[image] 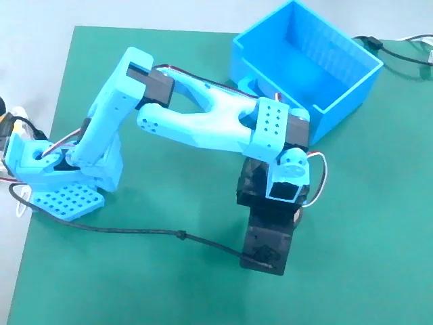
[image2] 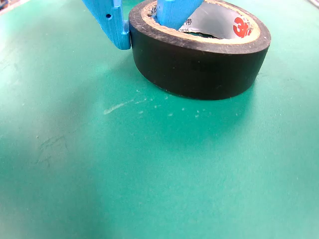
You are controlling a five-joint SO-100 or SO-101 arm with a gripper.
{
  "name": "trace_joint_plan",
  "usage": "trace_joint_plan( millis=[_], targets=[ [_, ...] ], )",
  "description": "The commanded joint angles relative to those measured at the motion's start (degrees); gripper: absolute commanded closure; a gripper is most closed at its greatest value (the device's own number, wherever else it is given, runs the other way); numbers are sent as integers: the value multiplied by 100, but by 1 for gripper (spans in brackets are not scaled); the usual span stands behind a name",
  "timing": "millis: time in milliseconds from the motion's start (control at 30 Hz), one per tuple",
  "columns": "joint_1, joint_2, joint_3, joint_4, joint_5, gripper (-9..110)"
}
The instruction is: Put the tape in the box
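Wrist view: I see the tape [image2: 199,64] lying flat on the desk [image2: 149,174], its hole facing up. The jaws grasp its wall, one finger [image2: 112,22] outside, one inside. In the fixed view the arm hides it.

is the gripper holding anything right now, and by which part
The gripper has the tape by its wall: one of the jaws is inside the core hole, the other against the black outer side. The roll sits on the green mat, not lifted.

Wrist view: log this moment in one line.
tape: flat on mat | fingers: straddling wall, one inside core | box: empty
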Motion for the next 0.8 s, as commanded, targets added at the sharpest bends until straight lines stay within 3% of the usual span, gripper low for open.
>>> trace_joint_plan(
  millis=[0,433,767],
  targets=[
    [132,413,-413,53,-167,102],
    [299,2285,-633,501,-290,102],
    [-185,2479,-2698,1564,-281,102]
  ],
)
